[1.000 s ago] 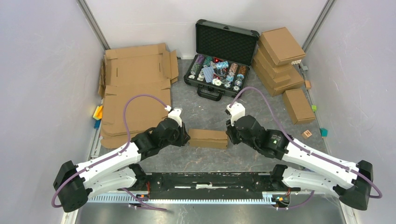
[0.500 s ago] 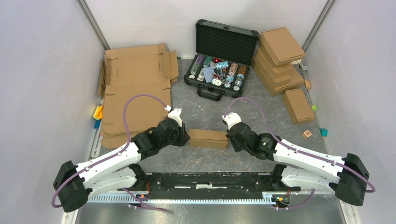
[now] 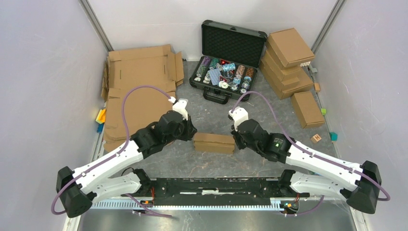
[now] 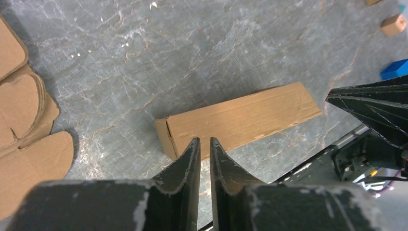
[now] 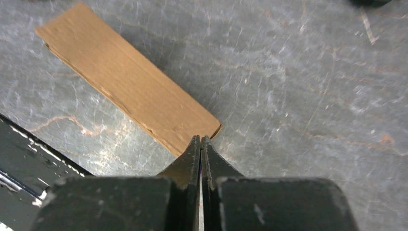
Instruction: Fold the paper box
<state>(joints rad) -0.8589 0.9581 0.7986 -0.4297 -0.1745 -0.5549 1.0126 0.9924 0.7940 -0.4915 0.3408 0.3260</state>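
Observation:
The paper box [image 3: 213,142] is a small closed brown cardboard box lying flat on the grey table between my two arms. It also shows in the left wrist view [image 4: 238,119] and in the right wrist view [image 5: 126,90]. My left gripper [image 4: 201,142] hovers just above the box's left end with its jaws nearly together and nothing between them. My right gripper [image 5: 200,139] is shut and empty, its tips at the box's right end corner. In the top view the left gripper [image 3: 191,133] and right gripper [image 3: 235,139] flank the box.
An open black case [image 3: 226,67] of poker chips stands behind the box. Large flat cardboard sheets [image 3: 139,91] lie at the left. Stacked closed cardboard boxes [image 3: 288,60] and one single box [image 3: 307,109] stand at the right. Small coloured blocks [image 3: 333,136] lie near the side walls.
My left gripper has lifted up and back from the box's left end. My right arm has shifted slightly, its tips staying at the box's right end. The box has not moved.

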